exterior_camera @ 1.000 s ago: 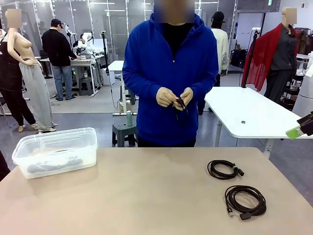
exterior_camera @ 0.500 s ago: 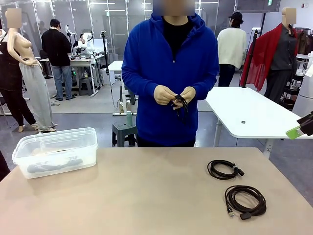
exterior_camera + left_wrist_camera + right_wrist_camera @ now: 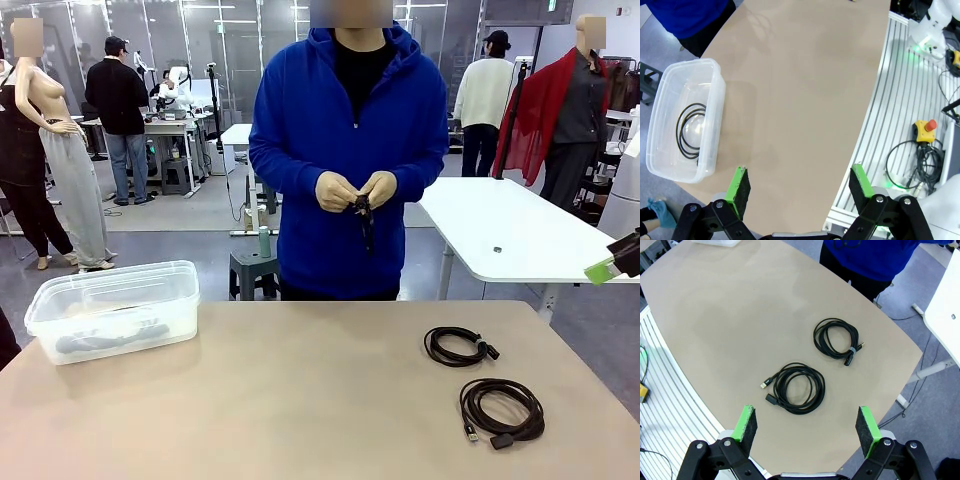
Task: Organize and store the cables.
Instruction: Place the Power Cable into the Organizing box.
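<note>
Beige, smooth and matt, the surface (image 3: 280, 400) fills the lower half of the front view. Behind its far edge, at top centre, stands a person in a soft blue hooded top (image 3: 350, 130). The person's hands (image 3: 338, 192) meet at the waist and pinch a thin black hanging cable (image 3: 366, 225), bunched short between them.

At the left of the front view a clear plastic tub (image 3: 110, 300) with rounded corners sits on the surface. The left wrist view shows one thin black coiled cable (image 3: 690, 131) lying flat on its bottom in a round loop.

At the bottom of its own view, the left tool (image 3: 798, 176) hangs above bare surface. Its black fingers with green pads are spread fully apart, with nothing between them. The right tool (image 3: 806, 422) is just as wide open and grips nothing, high above two more cables on the surface.

Of these two, the larger coil (image 3: 816, 390) lies at the centre of the right wrist view, with a chunky black plug and a small metal-tipped plug at its left. The smaller coil (image 3: 821, 340) lies just above and to the right of it, apart from it, cinched by a pale band.
</note>
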Robot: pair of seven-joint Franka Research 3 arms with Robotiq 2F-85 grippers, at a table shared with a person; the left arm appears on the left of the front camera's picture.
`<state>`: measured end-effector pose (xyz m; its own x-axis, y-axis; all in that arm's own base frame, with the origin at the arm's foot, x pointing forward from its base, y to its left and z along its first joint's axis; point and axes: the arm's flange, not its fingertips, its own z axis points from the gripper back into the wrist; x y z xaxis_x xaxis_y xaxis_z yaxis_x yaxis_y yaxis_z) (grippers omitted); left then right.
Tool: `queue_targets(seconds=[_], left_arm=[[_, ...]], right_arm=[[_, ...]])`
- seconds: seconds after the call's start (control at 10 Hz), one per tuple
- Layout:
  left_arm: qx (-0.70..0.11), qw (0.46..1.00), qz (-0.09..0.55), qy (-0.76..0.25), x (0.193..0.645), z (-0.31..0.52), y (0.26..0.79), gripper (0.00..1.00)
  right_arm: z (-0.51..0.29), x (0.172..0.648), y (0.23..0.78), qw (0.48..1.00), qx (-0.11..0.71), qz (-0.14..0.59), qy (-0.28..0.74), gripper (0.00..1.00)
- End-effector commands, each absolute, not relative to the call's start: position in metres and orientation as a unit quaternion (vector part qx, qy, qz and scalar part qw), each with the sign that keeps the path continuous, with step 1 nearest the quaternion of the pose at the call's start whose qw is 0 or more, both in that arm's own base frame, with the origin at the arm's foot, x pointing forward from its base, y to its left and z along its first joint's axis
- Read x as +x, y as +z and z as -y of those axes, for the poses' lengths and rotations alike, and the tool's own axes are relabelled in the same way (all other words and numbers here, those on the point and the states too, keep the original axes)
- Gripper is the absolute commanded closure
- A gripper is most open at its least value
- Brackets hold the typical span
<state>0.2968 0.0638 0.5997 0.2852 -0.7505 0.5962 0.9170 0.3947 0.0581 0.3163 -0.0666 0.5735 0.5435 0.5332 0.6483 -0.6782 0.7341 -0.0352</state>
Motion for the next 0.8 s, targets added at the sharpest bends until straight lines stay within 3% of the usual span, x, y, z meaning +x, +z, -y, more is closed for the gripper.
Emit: queue_targets(seconds=[0.0, 0.7], left_arm=[[-0.146, 0.787, 0.274, -0.533, 0.2973, -0.0632, 0.5991, 0.00], [-0.146, 0.787, 0.274, -0.533, 0.2973, -0.0632, 0.5991, 0.00]], right_arm=[[0.0678, 0.3159, 0.5727, 0.870, 0.112, 0.329, 0.350, 0.00], [0.0678, 0.3159, 0.5727, 0.870, 0.112, 0.329, 0.350, 0.00]])
